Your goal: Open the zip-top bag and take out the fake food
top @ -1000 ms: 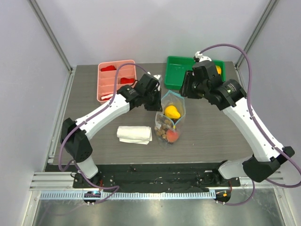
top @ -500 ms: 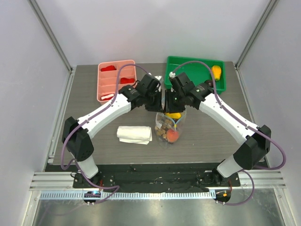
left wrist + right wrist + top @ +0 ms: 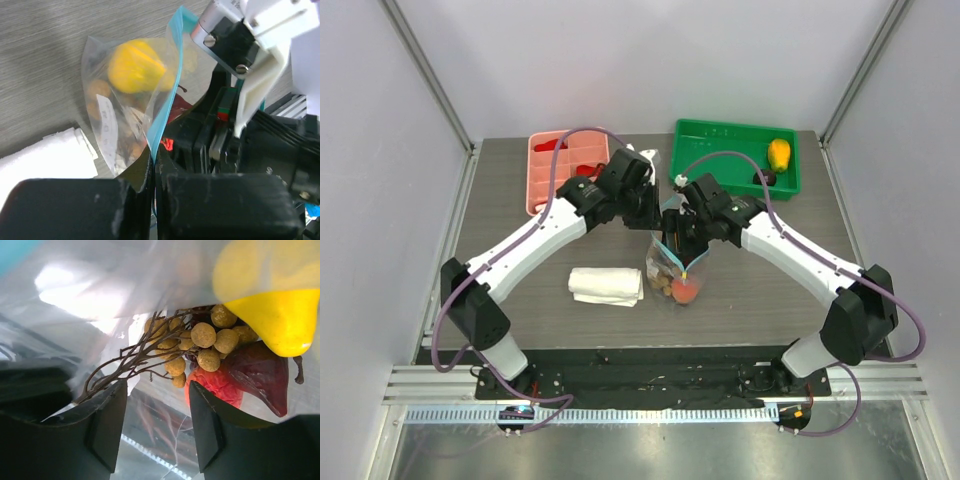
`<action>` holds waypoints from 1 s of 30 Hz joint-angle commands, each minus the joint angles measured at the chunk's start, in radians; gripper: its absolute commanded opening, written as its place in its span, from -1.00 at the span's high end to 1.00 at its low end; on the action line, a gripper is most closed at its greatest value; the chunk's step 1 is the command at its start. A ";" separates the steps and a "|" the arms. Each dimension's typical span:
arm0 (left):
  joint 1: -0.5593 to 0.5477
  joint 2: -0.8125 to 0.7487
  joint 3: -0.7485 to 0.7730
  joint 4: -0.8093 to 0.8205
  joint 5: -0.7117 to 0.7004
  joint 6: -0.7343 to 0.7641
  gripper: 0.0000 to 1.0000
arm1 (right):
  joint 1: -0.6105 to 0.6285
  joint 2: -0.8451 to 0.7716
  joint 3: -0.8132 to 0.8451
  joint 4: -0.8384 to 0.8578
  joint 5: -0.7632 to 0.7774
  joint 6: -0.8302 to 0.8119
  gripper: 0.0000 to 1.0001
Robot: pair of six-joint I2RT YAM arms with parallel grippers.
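The zip-top bag (image 3: 672, 275) hangs upright at the table's middle. My left gripper (image 3: 654, 218) is shut on its light-blue zip strip (image 3: 161, 115), as the left wrist view (image 3: 154, 167) shows. My right gripper (image 3: 681, 243) is open and pushed down into the bag's mouth. In the right wrist view (image 3: 156, 425) its fingers (image 3: 102, 427) are at the twig of a brown ball cluster (image 3: 205, 345), with more fake food to the right: a yellow fruit (image 3: 272, 315), a red piece (image 3: 215, 385) and a dark red piece (image 3: 262, 375). The yellow fruit also shows through the plastic in the left wrist view (image 3: 135, 67).
A green tray (image 3: 720, 128) at the back right holds an orange-yellow fruit (image 3: 779, 153) and a dark piece (image 3: 769, 178). A pink tray (image 3: 542, 185) with flat red pieces stands at the back left. A folded white cloth (image 3: 607, 285) lies left of the bag.
My right gripper left the orange-yellow fruit in the green tray, swung left to the bag and dropped into its mouth. The left gripper kept hold of the zip strip and raised the bag a little.
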 commanded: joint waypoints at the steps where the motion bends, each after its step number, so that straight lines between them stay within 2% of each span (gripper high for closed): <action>1: -0.002 -0.064 0.052 0.001 0.028 -0.029 1.00 | -0.019 -0.050 -0.016 0.088 -0.045 0.014 -0.23; 4: -0.003 -0.058 0.060 -0.001 0.055 -0.041 1.00 | -0.023 -0.051 -0.036 0.150 -0.120 0.037 -0.39; 8: -0.011 -0.058 0.074 -0.005 0.055 -0.042 1.00 | -0.026 -0.036 -0.047 0.190 -0.235 0.087 -0.46; 12: -0.012 -0.049 0.077 -0.011 0.055 -0.035 1.00 | -0.028 -0.027 -0.102 0.246 -0.340 0.219 -0.44; 18: -0.021 -0.041 0.055 -0.001 0.055 -0.038 1.00 | -0.049 0.008 -0.120 0.215 -0.440 0.391 -0.40; 22: -0.031 -0.040 0.055 0.008 0.045 -0.045 1.00 | -0.054 0.062 -0.105 0.115 -0.461 0.497 -0.38; 26: -0.035 -0.044 0.042 0.028 0.032 -0.055 1.00 | -0.059 0.058 -0.175 0.206 -0.475 0.673 -0.36; 30: -0.046 -0.046 0.031 0.044 0.026 -0.066 1.00 | -0.065 0.070 -0.189 0.220 -0.451 0.736 -0.29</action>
